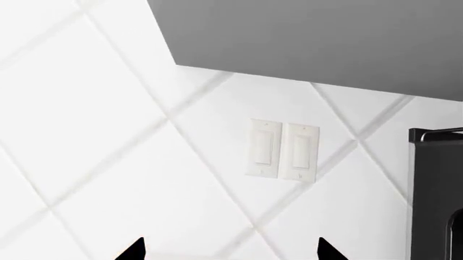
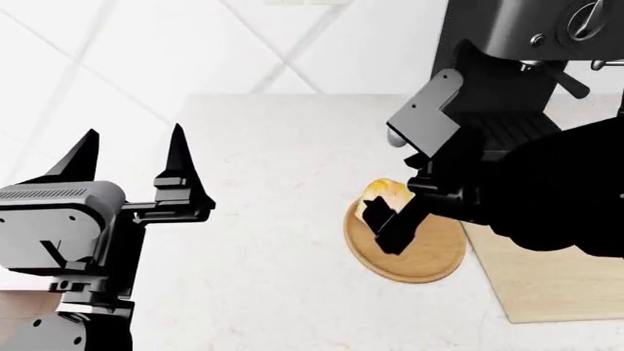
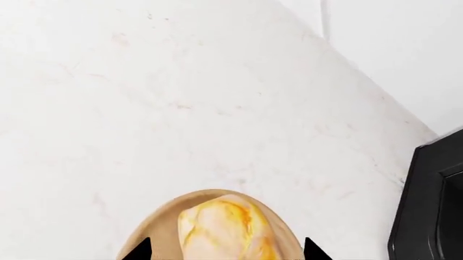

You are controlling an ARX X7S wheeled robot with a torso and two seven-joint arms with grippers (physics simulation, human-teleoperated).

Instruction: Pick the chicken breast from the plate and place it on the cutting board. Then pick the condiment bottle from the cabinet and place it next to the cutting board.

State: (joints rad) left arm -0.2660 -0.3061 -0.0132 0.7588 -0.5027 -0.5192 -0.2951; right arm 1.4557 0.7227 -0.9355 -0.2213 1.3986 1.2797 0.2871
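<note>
The chicken breast, pale cream with yellow patches, lies on the round tan plate on the white counter. My right gripper hangs just over it. In the right wrist view the chicken breast sits between the two spread fingertips of the right gripper, above the plate. The jaws are open and not touching it. The pale cutting board lies right of the plate, partly under my right arm. My left gripper is open and empty, raised at the left, and faces the tiled wall. The condiment bottle is out of view.
A black coffee machine stands behind the plate and board; it shows at the edge of both wrist views. A double light switch is on the tiled wall, under a grey cabinet underside.
</note>
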